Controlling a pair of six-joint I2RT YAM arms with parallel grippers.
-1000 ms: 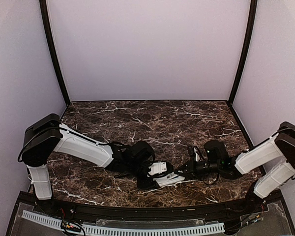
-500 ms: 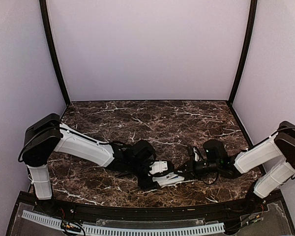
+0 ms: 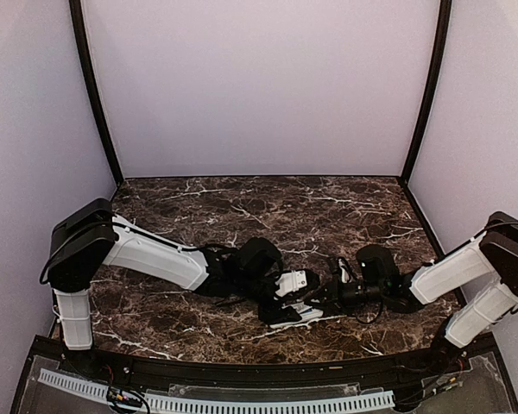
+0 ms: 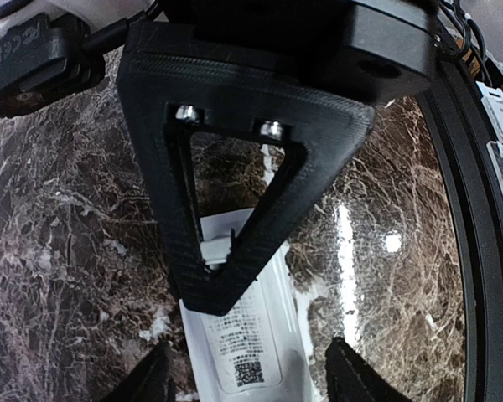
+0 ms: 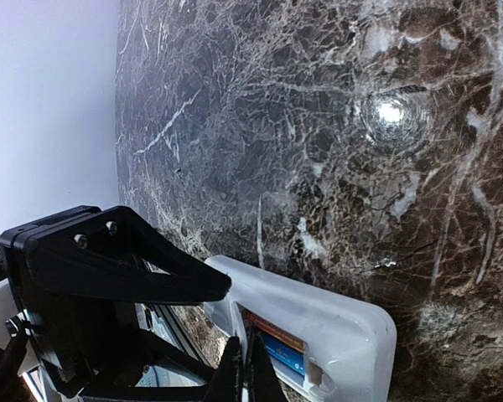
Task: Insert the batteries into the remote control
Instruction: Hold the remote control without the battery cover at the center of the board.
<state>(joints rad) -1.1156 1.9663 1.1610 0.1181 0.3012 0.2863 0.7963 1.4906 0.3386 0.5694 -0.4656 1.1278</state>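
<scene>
The white remote control (image 3: 300, 316) lies back-up on the marble near the front edge, its label (image 4: 247, 352) showing. In the right wrist view its open compartment holds the batteries, orange (image 5: 272, 328) beside blue (image 5: 287, 352). My right gripper (image 5: 245, 337) is shut, its tips set at the inner end of that compartment. From the left wrist view its closed fingers (image 4: 222, 289) cover part of the remote. My left gripper (image 4: 250, 343) is open and straddles the remote, with a gap on each side. One of its fingers (image 5: 126, 268) is next to the remote's end.
The dark marble table (image 3: 268, 216) stretches back to the pale enclosure walls. A black rail (image 4: 478, 251) and a white slotted strip (image 3: 216, 401) run along the near edge, close to the remote. Both arms meet low over the front centre.
The left arm has slid to the right along the remote, and its white wrist part now sits nearer the right gripper. The right arm and the remote have stayed put.
</scene>
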